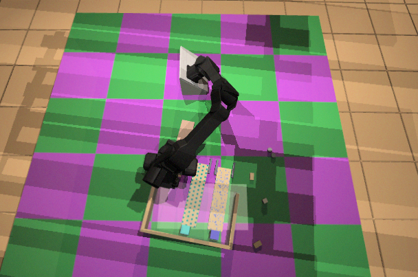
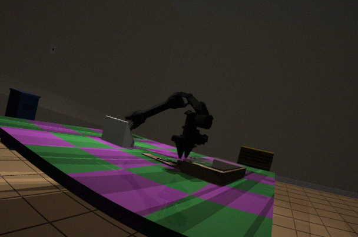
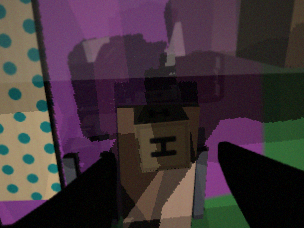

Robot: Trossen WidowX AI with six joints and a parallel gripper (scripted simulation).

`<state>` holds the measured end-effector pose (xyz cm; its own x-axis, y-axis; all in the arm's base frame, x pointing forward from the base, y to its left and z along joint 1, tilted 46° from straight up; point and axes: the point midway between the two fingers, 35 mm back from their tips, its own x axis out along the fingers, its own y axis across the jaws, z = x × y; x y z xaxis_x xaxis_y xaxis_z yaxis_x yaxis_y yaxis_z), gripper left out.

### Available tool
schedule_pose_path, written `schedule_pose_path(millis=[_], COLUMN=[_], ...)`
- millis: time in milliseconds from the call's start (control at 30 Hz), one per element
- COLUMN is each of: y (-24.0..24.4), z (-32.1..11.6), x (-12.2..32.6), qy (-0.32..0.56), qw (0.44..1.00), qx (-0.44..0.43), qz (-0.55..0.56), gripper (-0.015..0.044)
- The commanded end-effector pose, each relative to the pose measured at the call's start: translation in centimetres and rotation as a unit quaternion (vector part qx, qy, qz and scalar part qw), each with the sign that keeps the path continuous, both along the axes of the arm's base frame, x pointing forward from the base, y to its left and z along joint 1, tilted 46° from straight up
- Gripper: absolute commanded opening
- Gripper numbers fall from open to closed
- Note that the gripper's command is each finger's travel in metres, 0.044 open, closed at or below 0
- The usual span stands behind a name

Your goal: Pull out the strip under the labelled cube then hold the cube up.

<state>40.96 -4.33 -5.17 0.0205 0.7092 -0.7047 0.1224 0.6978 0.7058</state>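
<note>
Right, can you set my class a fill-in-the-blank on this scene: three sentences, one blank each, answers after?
1. The labelled cube rests on a plain tan ___.
2. The other strip, left of it in the wrist view, bears teal ___.
3. The gripper is ___, with one finger on either side of the labelled cube.
Missing words: strip; dots; open.
</note>
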Motion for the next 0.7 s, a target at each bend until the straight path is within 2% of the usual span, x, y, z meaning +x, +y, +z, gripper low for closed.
schedule_pose_path(millis=[0,667], y=[0.7,2.8], z=[-0.7,-2.6], x=[-0.1,-0.1], qy=[0.005,0.005], qw=[1.0,1.0], qx=[0.004,0.006], qz=[-0.003,-0.003], gripper=[0.025,0.025])
